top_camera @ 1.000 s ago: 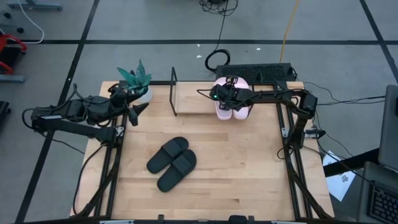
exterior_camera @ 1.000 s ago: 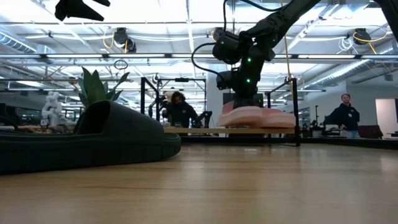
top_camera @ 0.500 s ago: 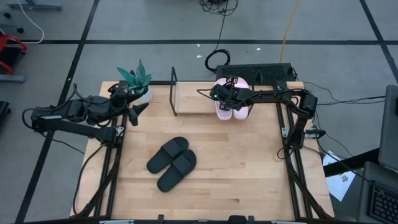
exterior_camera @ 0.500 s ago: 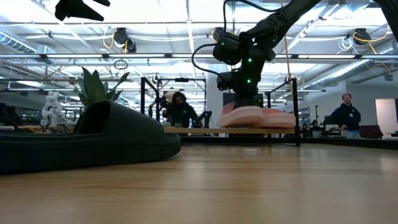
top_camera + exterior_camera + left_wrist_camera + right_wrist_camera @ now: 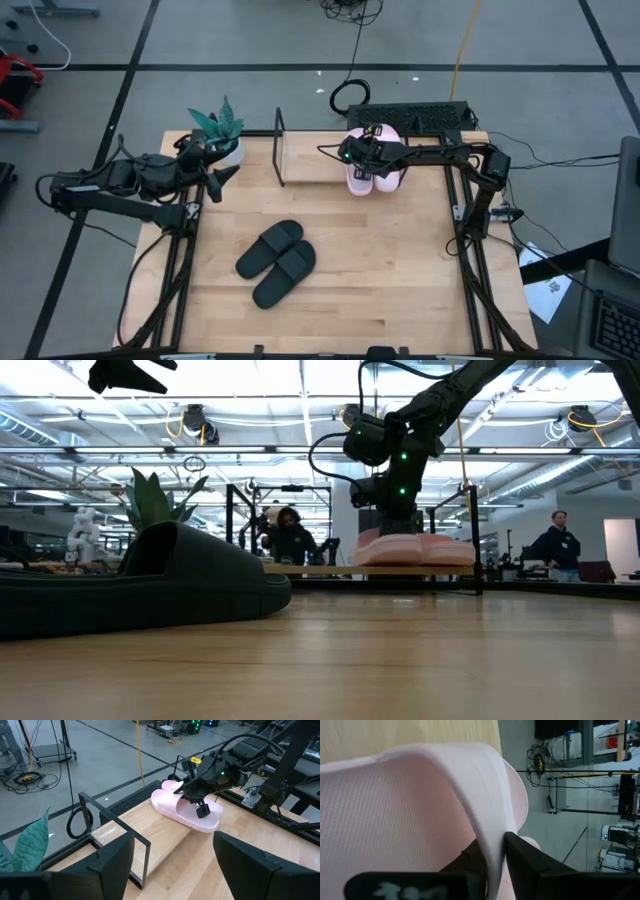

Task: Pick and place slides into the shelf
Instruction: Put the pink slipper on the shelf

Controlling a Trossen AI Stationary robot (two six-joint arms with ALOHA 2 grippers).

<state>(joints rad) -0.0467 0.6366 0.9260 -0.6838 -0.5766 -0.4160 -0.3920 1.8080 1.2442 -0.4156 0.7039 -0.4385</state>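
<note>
Two matte, rounded pink slides [image 5: 374,158] with finely dimpled footbeds sit side by side on the shelf [image 5: 320,162], a pale wood board in a thin black wire frame, at the upper middle of the high view. The right pincer [image 5: 366,158] is clamped on one pink slide's wide strap. Two black slides [image 5: 277,262] lie together on the wooden desk [image 5: 400,270] at lower centre. The left pincer [image 5: 222,177], fingers apart, hangs at upper left beside a potted plant [image 5: 218,127].
</note>
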